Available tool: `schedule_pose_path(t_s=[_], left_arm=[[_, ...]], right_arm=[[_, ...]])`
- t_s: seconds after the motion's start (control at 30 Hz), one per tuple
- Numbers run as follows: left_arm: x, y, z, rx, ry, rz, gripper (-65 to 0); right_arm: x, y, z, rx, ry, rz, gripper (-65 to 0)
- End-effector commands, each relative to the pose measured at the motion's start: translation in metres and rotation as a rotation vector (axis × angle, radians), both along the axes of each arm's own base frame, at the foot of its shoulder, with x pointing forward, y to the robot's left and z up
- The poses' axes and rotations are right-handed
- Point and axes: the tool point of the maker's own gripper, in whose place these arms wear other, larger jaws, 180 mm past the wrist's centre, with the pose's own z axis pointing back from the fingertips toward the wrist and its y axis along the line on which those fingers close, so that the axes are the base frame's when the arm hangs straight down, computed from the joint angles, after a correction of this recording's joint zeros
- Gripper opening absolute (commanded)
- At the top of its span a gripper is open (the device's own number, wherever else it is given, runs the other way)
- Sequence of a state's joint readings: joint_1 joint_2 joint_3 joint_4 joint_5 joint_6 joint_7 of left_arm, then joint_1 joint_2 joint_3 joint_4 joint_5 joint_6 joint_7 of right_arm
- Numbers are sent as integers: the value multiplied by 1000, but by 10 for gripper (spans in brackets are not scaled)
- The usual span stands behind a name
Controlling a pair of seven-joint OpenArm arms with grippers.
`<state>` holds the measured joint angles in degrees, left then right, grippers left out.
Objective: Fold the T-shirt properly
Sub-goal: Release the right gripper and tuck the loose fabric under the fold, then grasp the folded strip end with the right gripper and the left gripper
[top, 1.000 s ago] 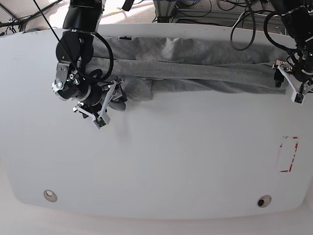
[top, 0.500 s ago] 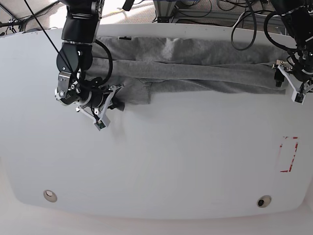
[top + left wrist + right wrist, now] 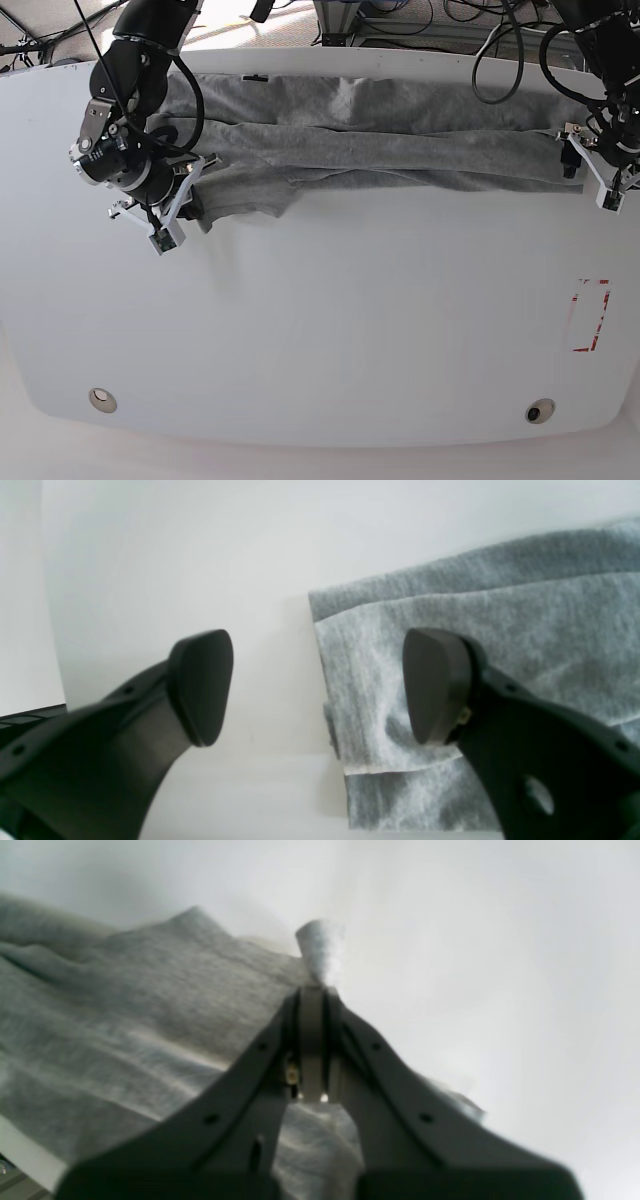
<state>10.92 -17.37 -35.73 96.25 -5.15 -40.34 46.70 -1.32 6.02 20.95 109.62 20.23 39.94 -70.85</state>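
The grey T-shirt (image 3: 400, 130) lies stretched in long wrinkled folds along the back of the white table (image 3: 350, 330). At its left end my right gripper (image 3: 197, 188) is shut on a pinch of the cloth. In the right wrist view the jaws (image 3: 312, 990) are closed with a tuft of the T-shirt (image 3: 125, 1015) poking out past the tips. At the right end my left gripper (image 3: 572, 160) stands open over the shirt's edge. In the left wrist view one finger hangs over the T-shirt (image 3: 475, 605), the other over bare table, gripper (image 3: 317, 685) holding nothing.
A red-outlined rectangle (image 3: 590, 315) is marked on the table near the right edge. Two round holes (image 3: 102, 400) (image 3: 540, 411) sit near the front edge. Cables (image 3: 430, 20) and equipment lie behind the table's back edge.
My right gripper has shut on the shirt's left end and moved left and slightly back, dragging that fold of cloth with it. The left arm has not moved.
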Motion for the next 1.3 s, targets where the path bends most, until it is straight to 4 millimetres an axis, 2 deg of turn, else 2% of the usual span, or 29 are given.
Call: schedule_pose_path(t_s=[0.0, 0.2, 0.33, 0.43, 0.77, 0.87, 0.97, 1.03, 1.07, 1.13, 1.27], left_arm=[[8, 4, 14, 17, -45, -6, -165], [8, 5, 13, 16, -44, -6, -165], [4, 6, 3, -5, -19, 7, -165], [2, 7, -4, -17, -3, 15, -165], [1, 8, -4, -16, -2, 16, -165], [1, 8, -4, -16, -2, 16, -165], [5, 8, -2, -17, -11, 16, -165], [11, 8, 2, -16, -25, 17, -165], [12, 7, 5, -15, -31, 14, -165], [13, 7, 8, -10, -42, 12, -165], [17, 7, 14, -10, -61, 10, -165]], right_arm=[[-4, -1, 14, 16, -46, 2, -650], [-31, -10, 1, 84, 2, -45, -650], [-45, -12, -1, 125, 13, -63, -650], [-58, -22, -5, 122, 32, -96, -650], [-89, -53, -17, 73, 97, -168, -650], [-101, -56, -23, 58, 132, -168, -590], [-112, -59, -28, 49, 160, -172, -449], [-118, -72, -24, 35, 152, -215, -328], [-120, -78, -20, 24, 144, -235, -293], [-125, -92, -14, 4, 132, -277, -244], [-117, -94, -1, 61, 71, -294, -252]])
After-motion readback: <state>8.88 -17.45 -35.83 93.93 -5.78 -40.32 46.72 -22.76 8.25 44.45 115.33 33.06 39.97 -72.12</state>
